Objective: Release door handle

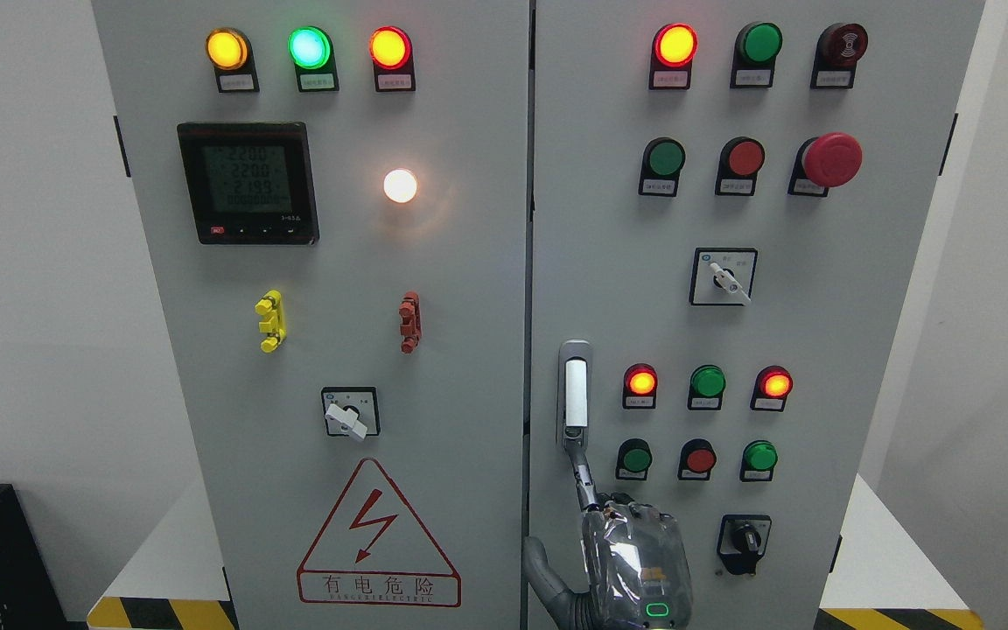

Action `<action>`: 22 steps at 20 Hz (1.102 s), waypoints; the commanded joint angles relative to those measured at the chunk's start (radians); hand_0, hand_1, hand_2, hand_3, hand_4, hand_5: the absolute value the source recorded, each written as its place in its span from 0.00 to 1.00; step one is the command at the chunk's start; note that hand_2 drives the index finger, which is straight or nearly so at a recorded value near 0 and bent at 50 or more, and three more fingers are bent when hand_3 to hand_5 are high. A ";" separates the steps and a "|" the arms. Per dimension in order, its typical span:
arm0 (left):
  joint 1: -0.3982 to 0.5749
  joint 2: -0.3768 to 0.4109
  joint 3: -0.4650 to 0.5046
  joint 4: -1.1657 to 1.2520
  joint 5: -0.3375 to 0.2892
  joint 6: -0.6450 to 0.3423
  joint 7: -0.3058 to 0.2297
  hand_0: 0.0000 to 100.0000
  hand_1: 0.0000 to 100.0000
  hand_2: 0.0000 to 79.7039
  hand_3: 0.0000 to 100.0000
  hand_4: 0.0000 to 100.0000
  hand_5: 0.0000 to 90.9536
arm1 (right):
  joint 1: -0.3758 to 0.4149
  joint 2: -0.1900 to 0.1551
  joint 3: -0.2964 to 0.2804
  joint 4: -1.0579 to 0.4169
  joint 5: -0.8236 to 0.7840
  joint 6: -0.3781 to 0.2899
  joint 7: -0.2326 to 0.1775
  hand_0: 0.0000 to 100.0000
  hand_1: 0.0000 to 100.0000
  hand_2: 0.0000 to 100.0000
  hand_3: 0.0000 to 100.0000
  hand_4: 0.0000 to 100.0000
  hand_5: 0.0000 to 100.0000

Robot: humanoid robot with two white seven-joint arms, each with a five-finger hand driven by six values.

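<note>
- The grey control cabinet (pixel 434 289) fills the view, its two doors meeting at a seam in the middle, so the robot faces it square on, presumably to reach the latch.
- The right door (pixel 871 350) carries rows of lamps and push buttons, a red mushroom stop button (pixel 832 159) at upper right and two selector switches; it looks flush with the left door, so I judge it closed.
- The left door (pixel 338 542) holds a digital meter (pixel 248 182), three lit lamps above it, and a triangular shock warning label (pixel 379 535) low down.
- One robot hand (pixel 631 560) rises from the bottom edge just right of the seam (it belongs to the right arm). Its index finger (pixel 581 472) is stretched up, tip touching the lower end of the handle; the thumb hangs left, and the other fingers are hidden behind the palm.
- The door handle (pixel 575 392), a slim vertical latch, sits at the right door's left edge, beside the seam. Nothing wraps it, so the release looks not really begun.
</note>
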 commanded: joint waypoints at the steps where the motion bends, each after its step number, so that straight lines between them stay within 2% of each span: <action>1: 0.000 -0.001 0.000 0.000 0.000 -0.005 -0.001 0.00 0.00 0.05 0.11 0.00 0.00 | 0.002 0.000 -0.001 -0.001 0.000 0.001 0.001 0.37 0.27 0.00 0.76 0.74 0.75; 22: 0.000 -0.001 0.000 0.000 0.000 -0.004 -0.001 0.00 0.00 0.05 0.11 0.00 0.00 | 0.001 -0.002 0.002 -0.044 -0.001 -0.002 -0.005 0.36 0.27 0.00 0.76 0.74 0.75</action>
